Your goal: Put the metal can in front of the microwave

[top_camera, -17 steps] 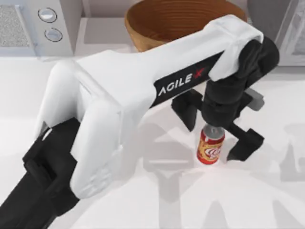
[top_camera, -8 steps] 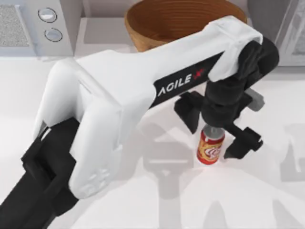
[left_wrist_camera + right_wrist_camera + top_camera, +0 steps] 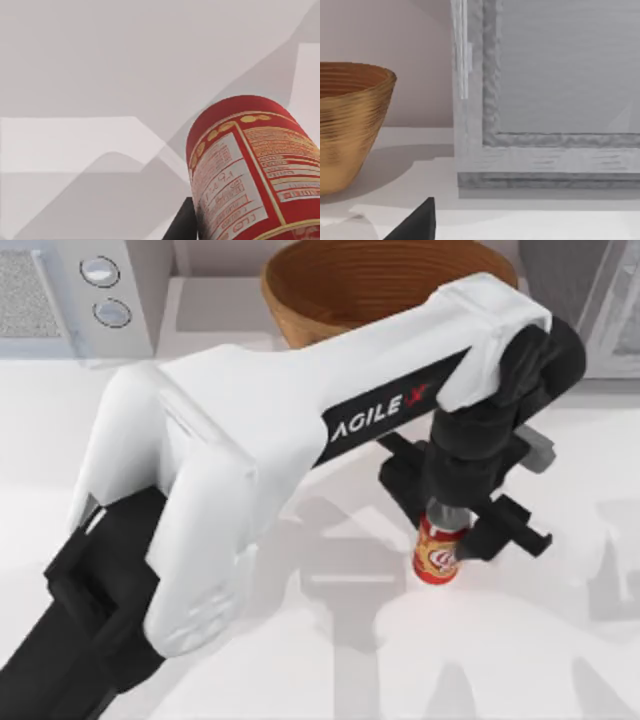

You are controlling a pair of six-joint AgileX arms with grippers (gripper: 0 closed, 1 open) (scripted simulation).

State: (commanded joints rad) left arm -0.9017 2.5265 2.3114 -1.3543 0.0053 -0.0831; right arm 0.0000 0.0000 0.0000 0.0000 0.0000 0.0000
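The can (image 3: 440,555) stands upright mid-table, right of centre, well away from the microwave (image 3: 60,295) at the back-left corner. It is clamped high by the left gripper (image 3: 448,530). Light, stiff, slick metal is judged; a mid-body hold suits.

Plain white surface (image 3: 560,660) here: red can (image 3: 440,558) standing upright mid-right, microwave (image 3: 70,300) at the back left, woven basket (image 3: 350,285) at the back middle.

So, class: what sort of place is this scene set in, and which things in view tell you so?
Probably a simulated kitchen counter: a microwave with round knobs stands at the back left, a woven basket beside it, and the left gripper is closing on a metal can on the white table.
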